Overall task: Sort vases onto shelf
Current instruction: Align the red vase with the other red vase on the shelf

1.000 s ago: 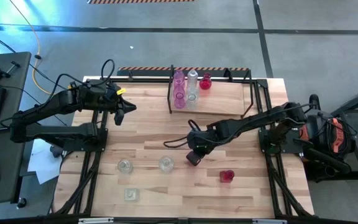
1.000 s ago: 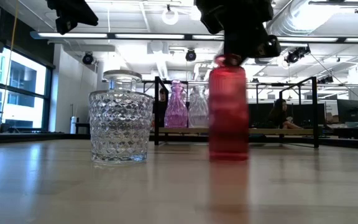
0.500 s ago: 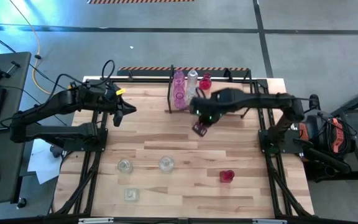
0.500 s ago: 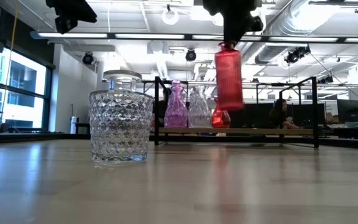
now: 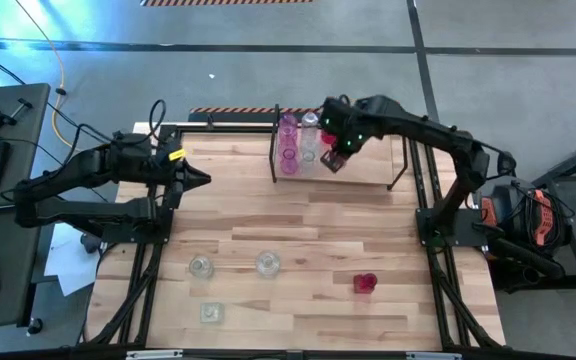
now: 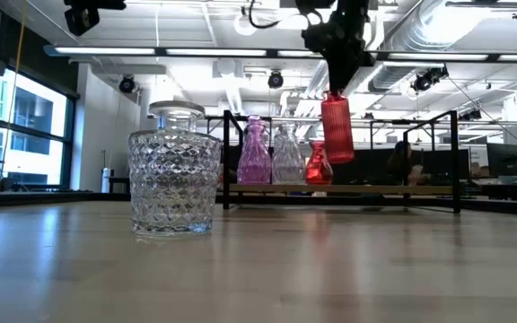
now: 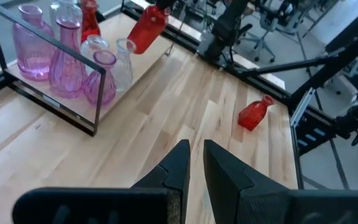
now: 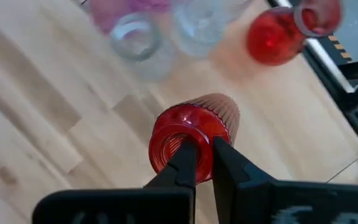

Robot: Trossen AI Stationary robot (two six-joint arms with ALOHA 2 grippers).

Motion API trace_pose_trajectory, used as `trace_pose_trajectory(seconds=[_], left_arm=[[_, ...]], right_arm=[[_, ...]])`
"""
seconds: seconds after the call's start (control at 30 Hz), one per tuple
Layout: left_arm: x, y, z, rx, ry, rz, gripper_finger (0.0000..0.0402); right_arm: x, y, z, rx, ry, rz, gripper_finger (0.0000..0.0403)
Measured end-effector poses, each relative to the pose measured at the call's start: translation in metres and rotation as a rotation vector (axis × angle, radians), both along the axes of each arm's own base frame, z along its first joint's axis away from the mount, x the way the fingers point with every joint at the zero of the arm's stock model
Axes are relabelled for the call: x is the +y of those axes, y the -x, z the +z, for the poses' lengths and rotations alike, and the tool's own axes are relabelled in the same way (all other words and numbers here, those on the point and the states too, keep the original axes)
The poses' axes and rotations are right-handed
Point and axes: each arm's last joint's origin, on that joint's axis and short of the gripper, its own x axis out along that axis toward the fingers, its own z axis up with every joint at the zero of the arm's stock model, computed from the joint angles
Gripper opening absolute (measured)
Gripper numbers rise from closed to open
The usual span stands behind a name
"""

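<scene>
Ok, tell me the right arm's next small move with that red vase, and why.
Probably lower it straight down onto the shelf board. The right gripper is shut on the red vase by its neck, and the vase hangs tilted above the shelf, beside the round red vase already standing there, not yet touching the board.

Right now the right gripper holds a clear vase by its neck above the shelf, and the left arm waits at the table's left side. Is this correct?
Not quite. The vase in the right gripper is red, not clear; the right wrist view shows this. The rest is correct: it hangs by its neck above the shelf, and the left gripper waits at the left.
</scene>
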Motion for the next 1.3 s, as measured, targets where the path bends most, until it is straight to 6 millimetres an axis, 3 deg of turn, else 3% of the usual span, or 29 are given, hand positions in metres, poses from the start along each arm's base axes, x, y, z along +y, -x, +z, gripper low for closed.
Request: trace_pose_trajectory(seconds=[0.27,0.57,1.0,1.1,1.3], left_arm=[[-0.003,0.012,0.004,-0.044,-0.008,0.029,0.0035],[-0.002,0.015,0.005,-0.054,-0.028,0.070,0.0035],[-0.001,0.015,0.005,-0.053,-0.048,0.116,0.0035],[0.000,0.015,0.005,-0.053,-0.052,0.127,0.0035],[0.000,0.015,0.005,-0.054,-0.053,0.127,0.0035]], right_arm=[[-0.038,0.012,0.002,-0.095,-0.041,-0.056,0.0001],[-0.057,0.032,-0.004,-0.071,-0.078,-0.101,0.0000],[-0.027,0.104,-0.021,-0.299,-0.070,-0.271,0.0000],[-0.024,0.105,-0.024,-0.346,-0.070,-0.296,0.0000],[-0.027,0.085,-0.026,-0.438,-0.048,-0.264,0.0000]])
